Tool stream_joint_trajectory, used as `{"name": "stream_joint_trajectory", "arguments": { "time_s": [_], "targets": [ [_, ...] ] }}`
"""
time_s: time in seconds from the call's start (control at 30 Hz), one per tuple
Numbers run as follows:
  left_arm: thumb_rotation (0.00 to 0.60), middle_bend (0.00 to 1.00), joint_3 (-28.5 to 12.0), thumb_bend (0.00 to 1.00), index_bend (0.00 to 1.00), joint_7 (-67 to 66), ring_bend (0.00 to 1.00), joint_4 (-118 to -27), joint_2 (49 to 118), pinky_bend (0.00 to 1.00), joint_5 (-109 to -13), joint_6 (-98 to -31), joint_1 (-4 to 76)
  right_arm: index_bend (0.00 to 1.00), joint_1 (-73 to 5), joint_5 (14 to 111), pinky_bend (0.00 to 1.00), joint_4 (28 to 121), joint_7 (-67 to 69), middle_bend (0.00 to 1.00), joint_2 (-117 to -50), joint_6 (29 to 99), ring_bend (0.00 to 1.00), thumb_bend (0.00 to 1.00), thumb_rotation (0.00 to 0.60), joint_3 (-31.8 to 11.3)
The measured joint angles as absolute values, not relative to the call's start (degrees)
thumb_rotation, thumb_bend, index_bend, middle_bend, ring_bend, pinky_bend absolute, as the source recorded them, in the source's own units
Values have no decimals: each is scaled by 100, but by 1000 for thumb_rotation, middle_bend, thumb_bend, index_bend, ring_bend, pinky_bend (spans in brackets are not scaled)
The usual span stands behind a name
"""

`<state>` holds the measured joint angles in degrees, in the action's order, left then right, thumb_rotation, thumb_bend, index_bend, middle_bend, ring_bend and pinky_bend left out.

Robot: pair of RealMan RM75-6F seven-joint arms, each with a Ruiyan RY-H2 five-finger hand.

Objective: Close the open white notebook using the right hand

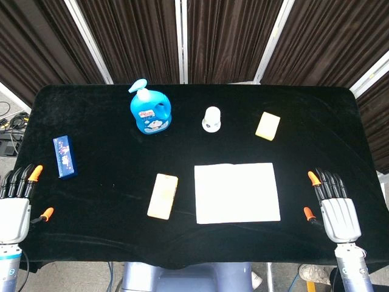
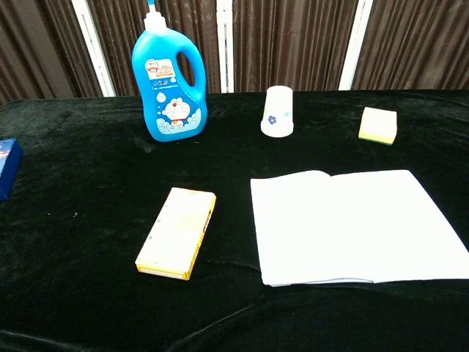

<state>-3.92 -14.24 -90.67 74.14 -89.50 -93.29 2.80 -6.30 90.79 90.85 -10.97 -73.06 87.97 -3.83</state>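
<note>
The white notebook (image 1: 237, 192) lies open and flat on the near centre-right of the surface (image 1: 103, 176), its two smooth paper pages forming one wide rectangle, with a slight hump at the spine in the chest view. The surface is draped in black, velvety cloth. Just to the notebook's left lies a slim yellow box (image 1: 163, 196), apart from it. Behind stand a blue plastic bottle (image 1: 150, 110) with a handle, a small white cup (image 1: 211, 119) upside down, and a squarish yellow sponge (image 1: 268, 126). A blue box (image 1: 64, 157) lies near the left edge. The right hand (image 1: 335, 205) hovers at the near right edge, released, fingers extended and apart, with bare cloth between it and the notebook. The left hand (image 1: 16, 204) hovers likewise at the left edge, holding nothing.
</note>
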Motion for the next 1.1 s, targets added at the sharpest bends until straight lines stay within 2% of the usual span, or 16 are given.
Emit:
{"name": "stream_joint_trajectory", "arguments": {
  "time_s": [0.77, 1.1],
  "targets": [
    [600, 0, -412, 5, 0, -1444, 0, -9113, 7403, 0, -8906, -9317, 285, 0, -788, 8981, 0, 9156, -942, 0, -7316, 8534, 0, 194, 600, -447],
    [600, 0, -417, 7, 0, -1450, 0, -9102, 7412, 0, -8894, -9297, 296, 0, -1266, 8658, 0, 9625, -894, 0, -7557, 7767, 0, 195, 600, -647]
  ]
}}
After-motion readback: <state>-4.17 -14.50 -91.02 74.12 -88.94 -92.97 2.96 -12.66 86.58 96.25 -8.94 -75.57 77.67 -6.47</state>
